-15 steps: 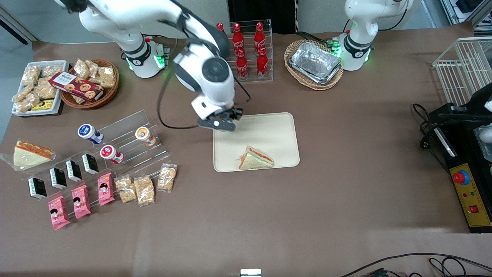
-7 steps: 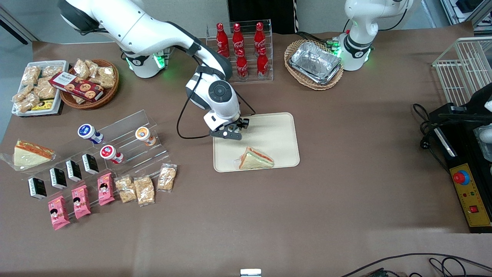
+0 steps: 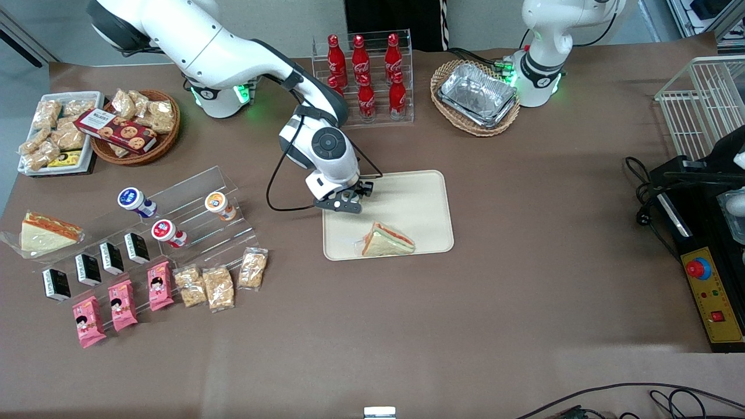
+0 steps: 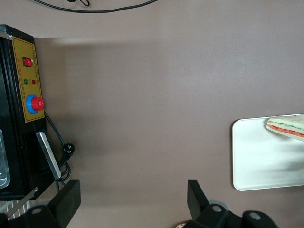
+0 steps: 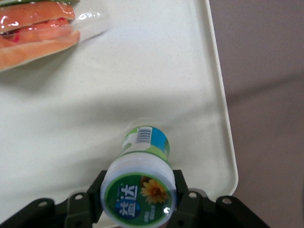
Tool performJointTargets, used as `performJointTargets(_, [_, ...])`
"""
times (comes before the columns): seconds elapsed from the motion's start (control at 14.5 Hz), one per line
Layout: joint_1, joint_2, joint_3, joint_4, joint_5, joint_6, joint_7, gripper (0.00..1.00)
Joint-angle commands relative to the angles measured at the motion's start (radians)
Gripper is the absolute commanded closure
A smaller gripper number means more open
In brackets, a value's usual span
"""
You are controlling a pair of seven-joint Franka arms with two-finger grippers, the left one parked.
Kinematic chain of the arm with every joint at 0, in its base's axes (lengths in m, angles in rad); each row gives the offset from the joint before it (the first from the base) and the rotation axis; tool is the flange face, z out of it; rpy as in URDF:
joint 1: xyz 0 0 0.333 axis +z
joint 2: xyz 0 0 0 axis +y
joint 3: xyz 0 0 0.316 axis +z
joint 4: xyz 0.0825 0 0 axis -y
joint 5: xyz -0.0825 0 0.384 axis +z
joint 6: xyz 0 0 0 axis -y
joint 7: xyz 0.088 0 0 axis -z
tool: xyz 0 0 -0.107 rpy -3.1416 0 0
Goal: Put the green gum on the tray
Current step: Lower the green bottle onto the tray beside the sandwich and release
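The green gum (image 5: 139, 190) is a small white bottle with a green lid showing white characters and a yellow flower. My right gripper (image 5: 138, 195) is shut on it, one black finger against each side of its cap. The bottle's base is at the surface of the beige tray (image 5: 142, 85), close to the rim; whether it touches I cannot tell. In the front view the gripper (image 3: 344, 201) is low over the tray (image 3: 419, 198) at the corner nearest the working arm's base, and the gum is hidden under the hand.
A wrapped sandwich (image 3: 387, 240) lies on the tray nearer the front camera. A clear stepped rack holds blue-lidded (image 3: 131, 198), orange-lidded (image 3: 216, 202) and red-lidded (image 3: 165, 230) bottles toward the working arm's end. Cola bottles (image 3: 365, 75) and a foil-tray basket (image 3: 476, 96) stand farther from the camera.
The right arm dropped over the tray's corner, bringing the gripper down low above the tray; in the last half second it shifted only slightly.
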State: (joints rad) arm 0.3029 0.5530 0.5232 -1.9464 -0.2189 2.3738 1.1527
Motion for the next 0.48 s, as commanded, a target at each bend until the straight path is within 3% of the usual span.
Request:
performJointTargets(0.0, [-0.015,0.015,0.009,-0.006,-0.03,0.028,0.022,1.0])
performJointTargets(0.14, [-0.015,0.021,0.009,-0.006,-0.03,0.03,0.022,0.54])
performJointTargets(0.21, [-0.016,0.022,0.009,-0.006,-0.03,0.03,0.022,0.49])
performJointTargets(0.28, [-0.016,0.022,0.009,-0.006,-0.03,0.03,0.024,0.19])
performJointTargets(0.34, [-0.015,0.022,0.009,-0.006,-0.028,0.028,0.024,0.0])
performJointTargets(0.41, [-0.016,0.022,0.009,-0.006,-0.03,0.028,0.024,0.0])
